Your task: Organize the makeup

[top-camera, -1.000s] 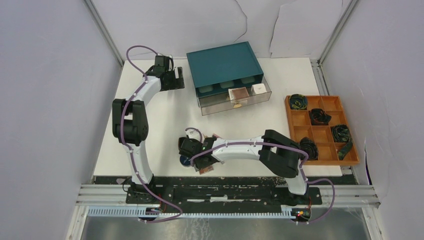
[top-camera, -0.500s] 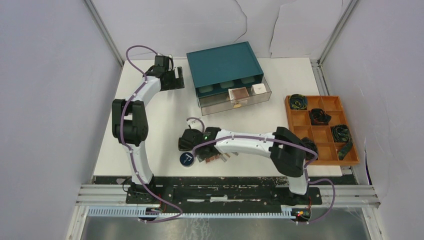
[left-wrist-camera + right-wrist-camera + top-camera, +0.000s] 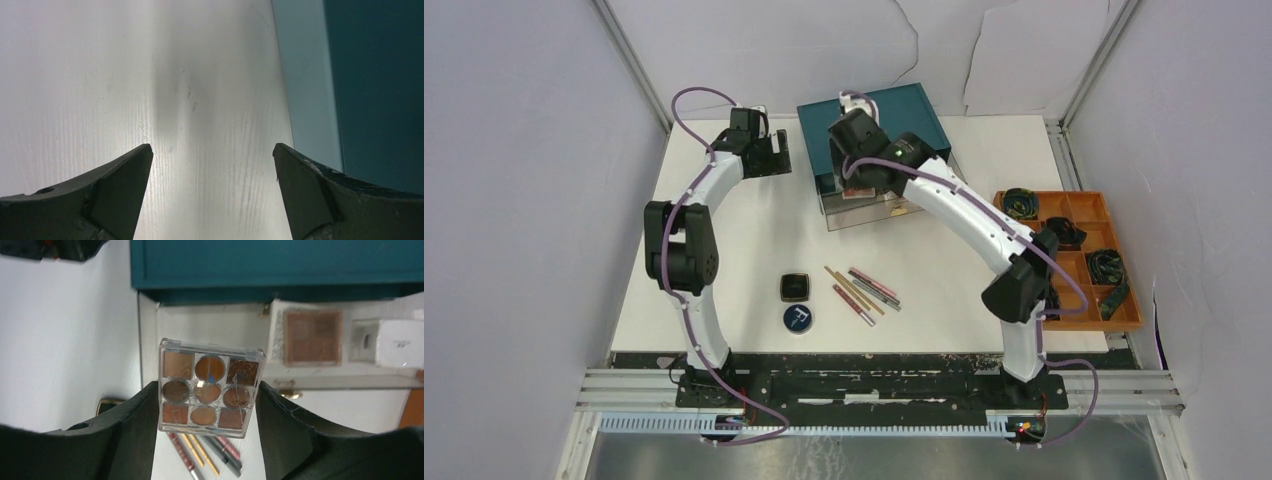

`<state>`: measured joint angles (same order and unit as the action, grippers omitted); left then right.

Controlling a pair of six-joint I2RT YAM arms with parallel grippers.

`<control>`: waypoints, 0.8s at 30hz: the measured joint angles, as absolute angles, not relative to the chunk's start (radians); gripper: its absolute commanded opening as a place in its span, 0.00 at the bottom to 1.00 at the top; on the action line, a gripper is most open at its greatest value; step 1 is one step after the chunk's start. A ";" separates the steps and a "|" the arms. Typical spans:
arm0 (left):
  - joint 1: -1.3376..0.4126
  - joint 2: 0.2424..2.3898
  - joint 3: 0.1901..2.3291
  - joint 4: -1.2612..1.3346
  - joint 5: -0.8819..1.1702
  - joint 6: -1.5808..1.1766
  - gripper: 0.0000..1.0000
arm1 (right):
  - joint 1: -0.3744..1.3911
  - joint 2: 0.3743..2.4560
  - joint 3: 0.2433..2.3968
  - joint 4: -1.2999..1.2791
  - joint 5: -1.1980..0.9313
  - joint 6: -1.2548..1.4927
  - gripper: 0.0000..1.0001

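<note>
My right gripper (image 3: 207, 390) is shut on the multicolour eyeshadow palette (image 3: 210, 387) and holds it above the left part of the clear open drawer (image 3: 150, 330). In the top view that gripper (image 3: 857, 180) is at the teal box's front. The brown square compact (image 3: 312, 337) and the white cube (image 3: 400, 342) lie in the drawer. The black square compact (image 3: 795, 287), the round dark-blue tin (image 3: 798, 319) and several thin pencils (image 3: 862, 293) lie on the table near the front. My left gripper (image 3: 212, 150) is open and empty over bare table, left of the box. No white packet shows.
The large teal drawer box (image 3: 904, 110) stands at the back centre. An orange tray (image 3: 1118, 305) with black coiled items sits at the right. Grey walls close in the table's left, right and back sides.
My right arm has lifted the palette from the front of the table and carried it back to the open drawer. The compact, tin and pencils are now uncovered. The left arm has not moved.
</note>
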<state>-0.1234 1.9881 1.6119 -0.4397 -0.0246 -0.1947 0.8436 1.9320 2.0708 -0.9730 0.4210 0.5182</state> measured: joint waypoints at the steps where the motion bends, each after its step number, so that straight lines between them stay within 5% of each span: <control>1: -0.123 1.987 1.612 -0.440 -0.025 -0.195 0.98 | 0.814 1.961 2.116 -0.974 0.415 0.503 0.44; 11: -0.120 1.983 1.612 -0.440 -0.025 -0.195 0.98 | 0.617 2.153 2.189 -0.969 0.330 0.437 0.44; 24: -0.120 1.985 1.612 -0.440 -0.027 -0.195 0.98 | 0.532 2.120 2.044 -0.937 0.295 0.400 0.46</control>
<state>-0.1196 1.9850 1.6123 -0.4400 -0.0265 -0.1947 0.5316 2.1204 2.0441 -0.9371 0.2955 0.4000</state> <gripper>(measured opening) 0.978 0.673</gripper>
